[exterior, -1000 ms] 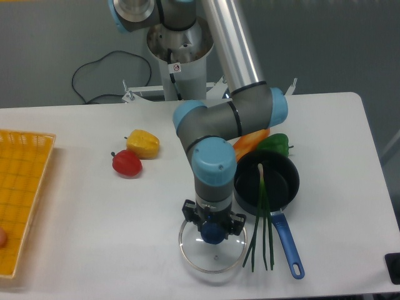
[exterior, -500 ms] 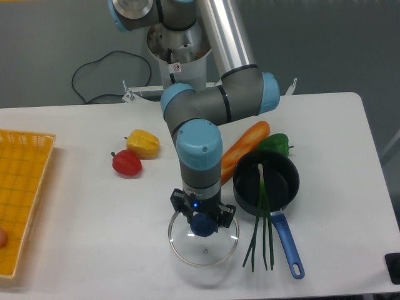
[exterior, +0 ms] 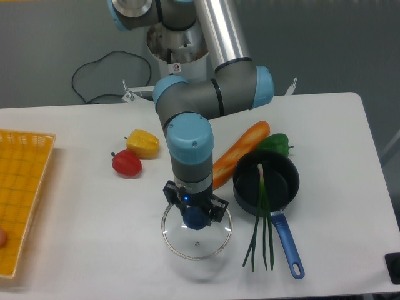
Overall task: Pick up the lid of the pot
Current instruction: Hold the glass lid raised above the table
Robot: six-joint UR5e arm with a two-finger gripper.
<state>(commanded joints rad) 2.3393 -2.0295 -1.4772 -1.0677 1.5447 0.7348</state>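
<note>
My gripper (exterior: 196,205), pointing down near the table's front, is shut on the dark blue knob of the pot lid. The clear glass pot lid (exterior: 197,242) with its thin metal rim hangs below the fingers, slightly tilted toward the camera. It appears raised off the white table, with a faint reflection beneath it. The fingers partly cover the top of the knob.
To the right, a black pan (exterior: 284,178) with a blue handle (exterior: 288,247) has green stalks (exterior: 264,219) lying across it. Behind are a long orange vegetable (exterior: 250,139) and a green pepper (exterior: 275,144). Red (exterior: 127,164) and yellow (exterior: 143,144) peppers lie left; a yellow-orange crate (exterior: 25,200) stands far left.
My gripper and the pot lid have moved together to the left and upward in the view. More of the orange vegetable shows now. The other objects have stayed put.
</note>
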